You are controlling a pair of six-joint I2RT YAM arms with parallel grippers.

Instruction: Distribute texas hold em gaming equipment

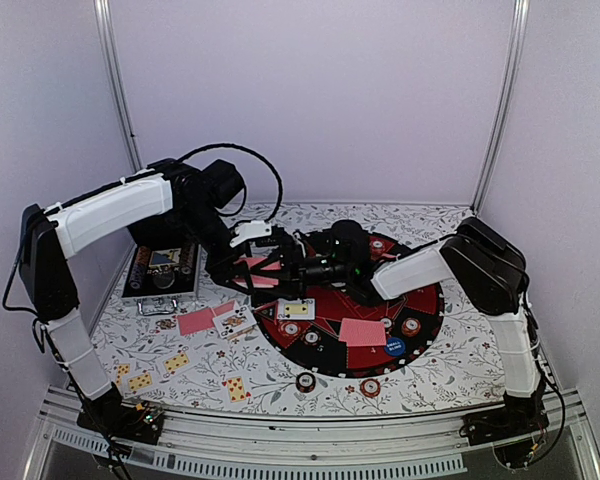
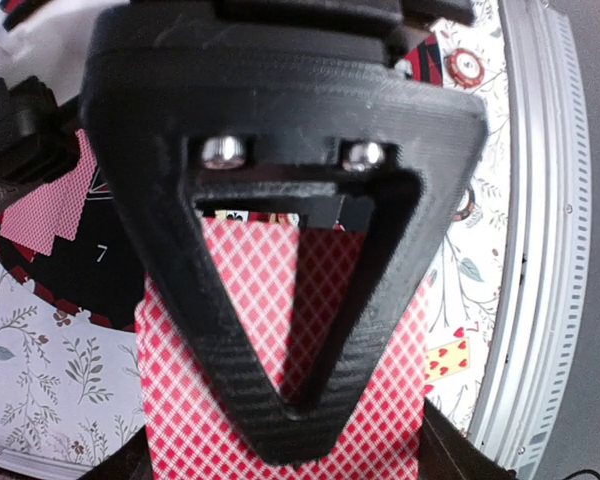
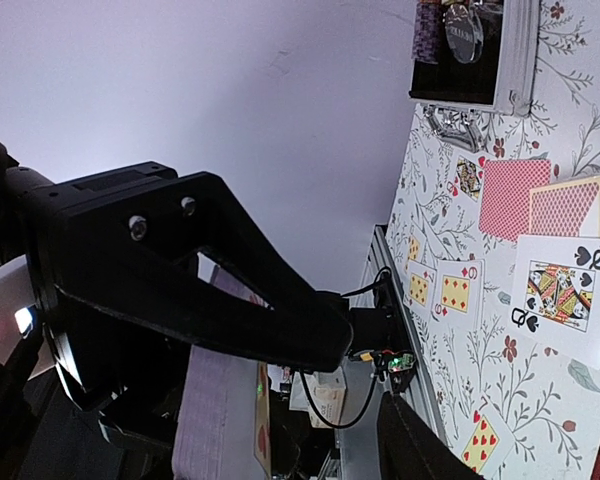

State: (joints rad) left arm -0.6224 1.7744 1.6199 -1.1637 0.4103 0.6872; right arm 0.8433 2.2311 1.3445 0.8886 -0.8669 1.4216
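Top view: card deck [image 1: 257,268] is held over the mat's [image 1: 420,335] left rim, clamped in left gripper [image 1: 252,262]; left wrist: cards judged thin, light, slick, best pinched across short edges; right wrist: right gripper [image 3: 368,385] is seen w/ fingers apart, card deck between.

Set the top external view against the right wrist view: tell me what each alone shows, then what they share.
Only top external: the blue button disc and two chips near the front edge. Only right wrist: one face-up card readable as the queen of spades. Both: the silver case, the face-up diamond cards and a red-backed card lying near them.
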